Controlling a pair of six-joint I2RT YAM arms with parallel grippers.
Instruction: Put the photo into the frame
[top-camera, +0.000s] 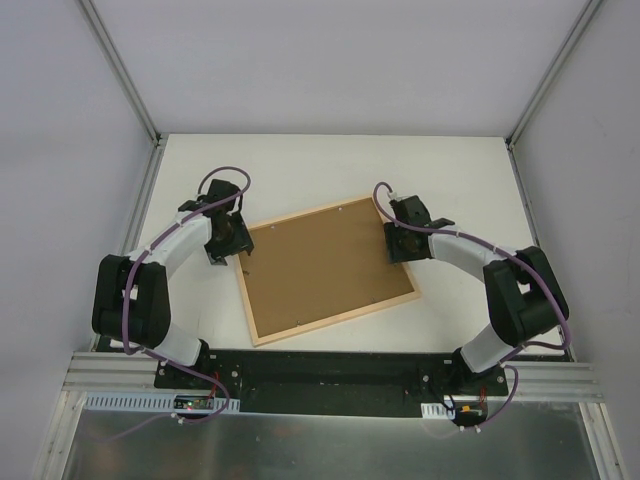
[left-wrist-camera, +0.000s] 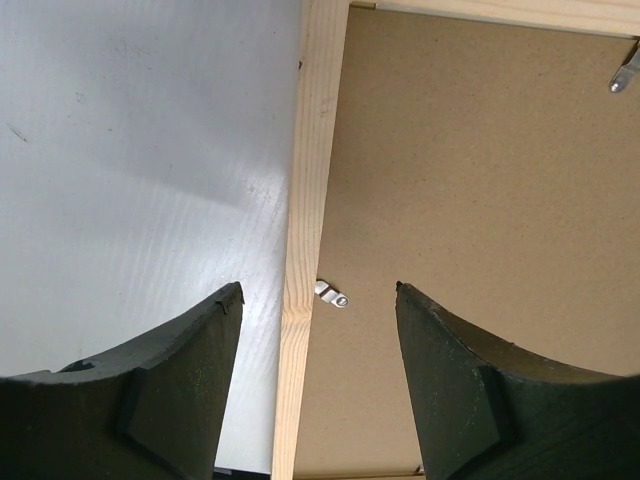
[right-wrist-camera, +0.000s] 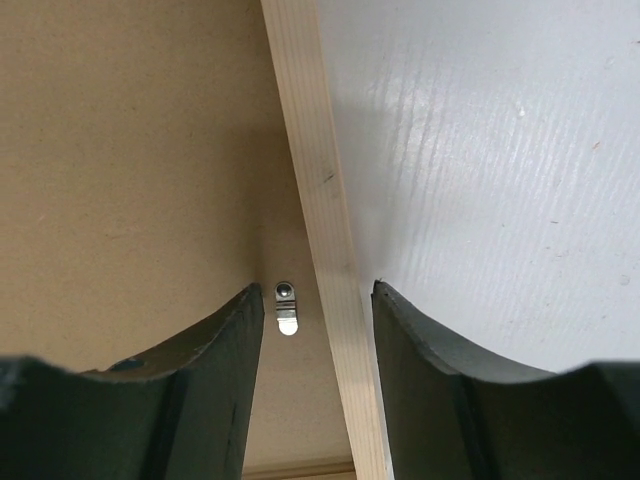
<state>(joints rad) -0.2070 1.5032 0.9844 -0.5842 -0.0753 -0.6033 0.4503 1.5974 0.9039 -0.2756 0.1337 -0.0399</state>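
Note:
The light wood frame (top-camera: 331, 323) lies face down on the white table, tilted, with the plain brown backing board (top-camera: 322, 265) filling it. The photo is hidden. My left gripper (top-camera: 236, 250) is open over the frame's left edge; in the left wrist view its fingers straddle the wooden rail (left-wrist-camera: 300, 300) and a small metal clip (left-wrist-camera: 333, 295). My right gripper (top-camera: 393, 240) is open over the frame's right edge; in the right wrist view its fingers straddle the rail (right-wrist-camera: 335, 260) and a metal clip (right-wrist-camera: 286, 306).
The white table (top-camera: 330, 165) extends behind the frame, bounded by grey walls and metal posts. Another clip (left-wrist-camera: 622, 75) shows at the frame's far rail. A black rail (top-camera: 330, 368) with the arm bases runs along the near edge.

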